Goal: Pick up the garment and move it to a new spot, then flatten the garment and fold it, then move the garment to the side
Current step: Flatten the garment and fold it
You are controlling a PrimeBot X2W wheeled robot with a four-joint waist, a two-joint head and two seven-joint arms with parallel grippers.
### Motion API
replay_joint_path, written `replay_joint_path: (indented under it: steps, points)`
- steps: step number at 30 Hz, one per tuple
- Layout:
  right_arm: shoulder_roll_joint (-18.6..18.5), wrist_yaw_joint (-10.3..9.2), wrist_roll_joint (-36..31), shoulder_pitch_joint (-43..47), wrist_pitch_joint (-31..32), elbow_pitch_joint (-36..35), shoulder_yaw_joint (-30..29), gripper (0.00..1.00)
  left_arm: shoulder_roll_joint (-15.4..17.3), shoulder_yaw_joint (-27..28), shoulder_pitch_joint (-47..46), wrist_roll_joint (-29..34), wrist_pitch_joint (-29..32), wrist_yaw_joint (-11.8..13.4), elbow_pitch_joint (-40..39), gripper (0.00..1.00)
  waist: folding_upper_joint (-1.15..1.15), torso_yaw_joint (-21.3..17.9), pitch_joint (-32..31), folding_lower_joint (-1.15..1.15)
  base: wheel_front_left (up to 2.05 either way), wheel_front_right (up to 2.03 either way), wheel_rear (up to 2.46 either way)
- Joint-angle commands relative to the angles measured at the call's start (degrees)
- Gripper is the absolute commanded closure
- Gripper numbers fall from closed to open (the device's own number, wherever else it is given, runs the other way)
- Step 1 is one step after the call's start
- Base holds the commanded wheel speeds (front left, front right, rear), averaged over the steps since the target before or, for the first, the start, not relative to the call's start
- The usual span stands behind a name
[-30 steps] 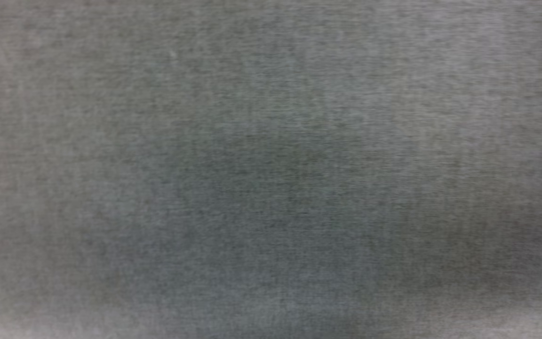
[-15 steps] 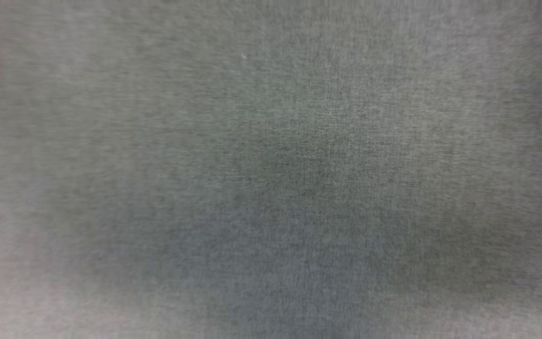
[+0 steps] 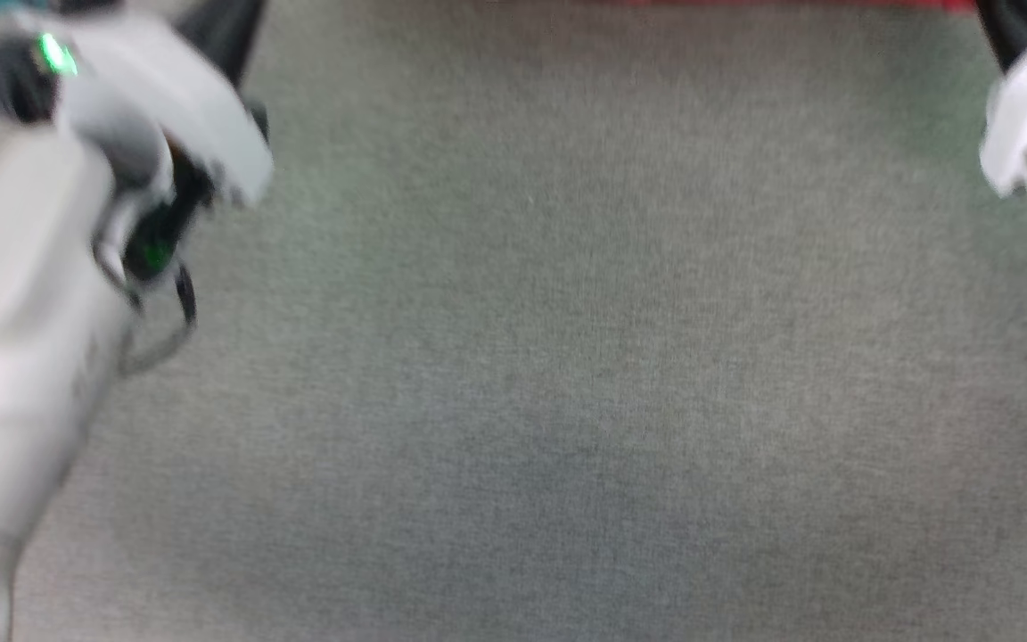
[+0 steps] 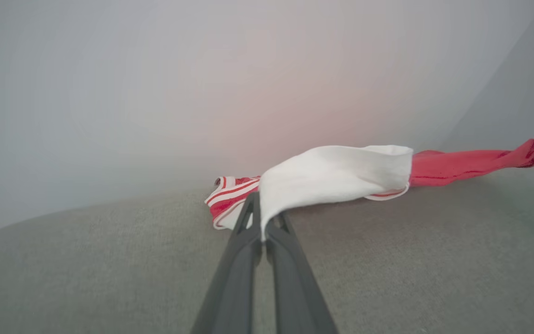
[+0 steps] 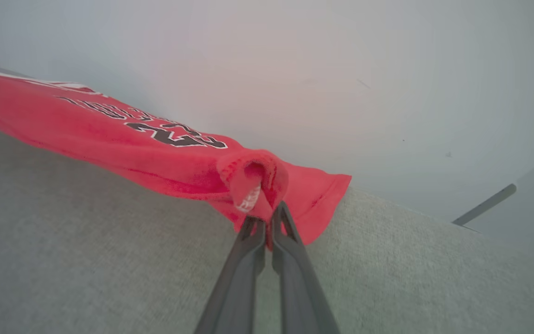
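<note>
Garment [image 5: 109, 134], soft red jersey, left tool [image 4: 262, 222] clenching its white sleeve [image 4: 336, 176], right tool [image 5: 267, 222] its red edge [image 5: 253, 176]

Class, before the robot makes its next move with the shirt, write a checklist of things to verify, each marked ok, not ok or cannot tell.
1. The left gripper is shut on the white sleeve: ok.
2. The right gripper is shut on a red edge of the shirt: ok.
3. The shirt spans both grippers: ok.
4. The shirt is flat: not ok; the sleeve is folded over and fabric is bunched at the right gripper.
5. Other sleeve's position: cannot tell.
6. Head view sharp: not ok, blurred.
</note>
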Motion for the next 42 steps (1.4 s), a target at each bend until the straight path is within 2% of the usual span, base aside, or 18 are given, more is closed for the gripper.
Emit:
replay_joint_path:
  steps: [1,4,8,12,17,24,31,37,42]
  points:
    - [-2.6,-0.06,2.9,4.6,2.2,-3.6,0.6,1.00,1.3,-0.3,4.7,-1.1,0.7,1.2,-2.3,1.00,0.00,1.5,-9.0,0.00,0.00,0.00,0.00]
    - [-7.7,-0.07,7.0,11.9,5.5,-11.3,0.0,1.00,3.7,-0.8,12.0,-2.6,1.6,3.7,-8.9,1.00,0.00,1.5,-11.2,0.00,0.00,0.00,0.00]
    - [-13.1,-0.07,10.2,22.2,8.9,-20.5,-3.1,1.00,7.5,-1.2,22.3,-5.0,2.9,8.6,-19.4,1.00,0.00,1.7,-13.0,0.00,0.00,0.00,0.00]
    - [-16.2,-0.07,11.9,32.9,12.5,-28.9,-7.2,1.00,11.9,-2.0,31.6,-6.6,4.5,14.4,-31.0,1.00,0.00,2.2,-14.2,0.00,0.00,0.00,0.00]
    - [-17.3,-0.07,12.9,46.2,18.0,-37.8,-14.3,1.00,17.2,-2.8,41.7,-9.0,6.4,21.7,-42.5,1.00,0.00,3.1,-15.1,0.00,0.00,0.00,0.00]
    - [-14.2,-0.07,11.0,64.5,27.3,-50.3,-25.2,1.00,21.9,-2.3,53.8,-13.4,5.2,30.4,-53.3,1.00,0.00,4.2,-14.8,0.00,0.00,0.00,0.00]
    - [-8.6,-0.06,8.8,78.4,35.5,-61.2,-33.2,1.00,23.6,-1.7,63.2,-17.5,2.7,36.6,-60.5,1.00,0.00,4.6,-13.3,0.00,0.00,0.00,0.00]
    - [-4.7,-0.06,7.6,82.3,39.5,-67.0,-37.6,1.00,26.3,-1.0,64.8,-17.4,2.7,39.2,-64.8,1.00,0.00,3.9,-12.3,0.00,0.00,0.00,0.00]
    - [-2.3,-0.06,6.3,78.8,40.8,-68.6,-39.9,1.00,29.7,-0.3,59.8,-14.3,5.5,39.8,-67.2,1.00,0.00,2.7,-11.3,0.00,0.00,0.00,0.00]
